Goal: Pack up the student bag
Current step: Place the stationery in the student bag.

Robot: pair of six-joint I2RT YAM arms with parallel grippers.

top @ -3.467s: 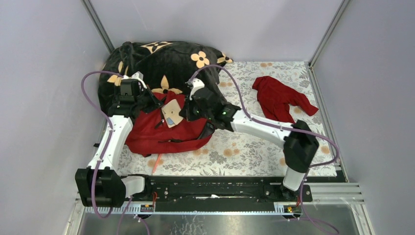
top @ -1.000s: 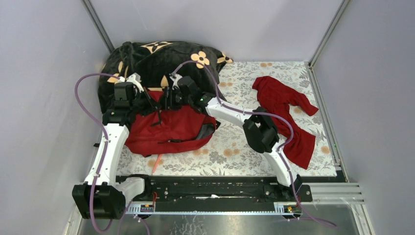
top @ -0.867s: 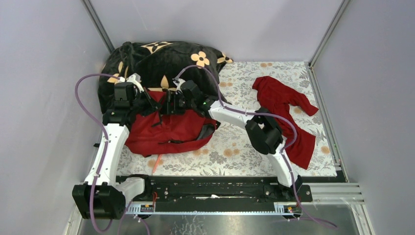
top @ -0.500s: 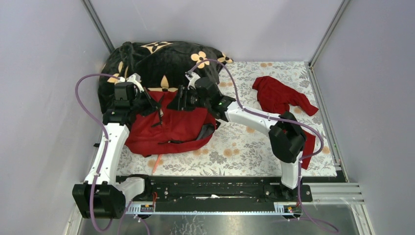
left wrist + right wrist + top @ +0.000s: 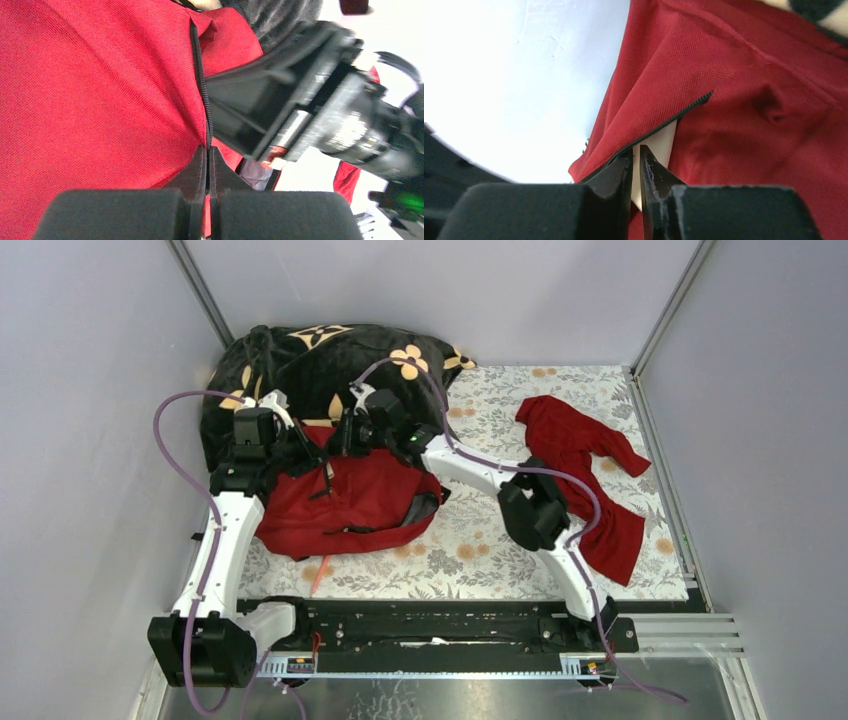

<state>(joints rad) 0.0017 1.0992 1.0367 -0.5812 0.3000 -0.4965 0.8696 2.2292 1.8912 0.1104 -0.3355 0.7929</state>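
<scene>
The student bag [image 5: 345, 505] is lying left of centre, its mouth facing the black blanket [image 5: 330, 365], where the left gripper [image 5: 207, 150] is pinching closed on one side of that opening and the right gripper is closed at the flat item in it.

- The student bag [image 5: 350, 505] is dark red woven fabric, with a black zipper line [image 5: 202, 100] and black straps.
- The plush blanket [image 5: 320, 365] is black with peach-orange flowers and four-point stars.
- The limp garment [image 5: 580, 450] is plain red, a shade brighter than the bag.
- The tablecloth [image 5: 480, 540] is white, printed with grey leaves and small orange blossoms.
- The left arm [image 5: 225, 540] and the right arm [image 5: 470, 468] have white links and black joints, and the right arm shows a green light.
- The cables [image 5: 165, 440] are purple.
- The walls [image 5: 90, 390] are pale lavender-grey.
- The flat item [image 5: 664, 140] is pale cream.
</scene>
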